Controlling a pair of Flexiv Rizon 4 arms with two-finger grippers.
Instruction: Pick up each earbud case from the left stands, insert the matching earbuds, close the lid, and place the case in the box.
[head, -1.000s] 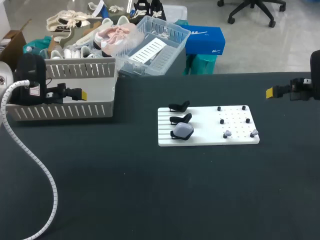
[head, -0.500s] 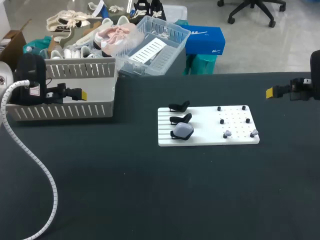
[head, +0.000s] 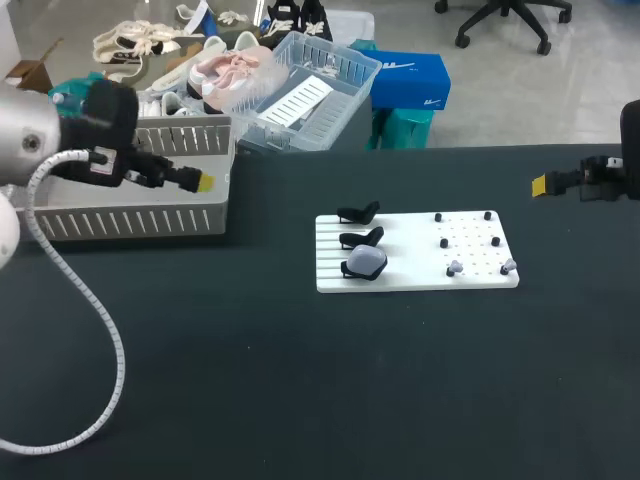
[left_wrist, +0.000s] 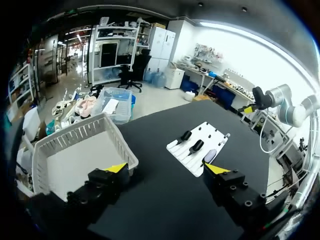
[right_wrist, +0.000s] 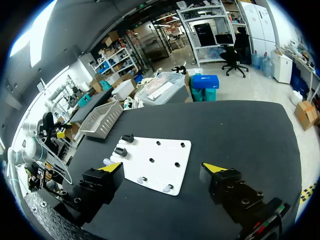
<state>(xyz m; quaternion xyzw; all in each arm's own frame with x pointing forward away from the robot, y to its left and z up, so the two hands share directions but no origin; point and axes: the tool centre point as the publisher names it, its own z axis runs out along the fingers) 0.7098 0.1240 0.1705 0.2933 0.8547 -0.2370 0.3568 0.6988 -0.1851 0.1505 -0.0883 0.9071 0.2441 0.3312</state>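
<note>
Compared with half a second ago, the left arm is higher and further right: the left gripper (head: 203, 183) now hangs over the right end of the grey slatted box (head: 130, 222) at the far left of the table, where before it hung a little lower and further left above it. In the left wrist view its fingers stand wide apart with nothing between them. Nothing else has shifted. Right of the box, well apart from that gripper, the white board (head: 415, 280) carries three black stands (head: 358, 213) along its left side. The pale earbud case (head: 365, 262) rests on the nearest stand, and the other two are bare. Small earbuds (head: 455, 268) sit on the board's right half. At the far right edge, the right gripper (head: 541, 184) is unmoved, its fingers spread and empty, well away from the case.
</note>
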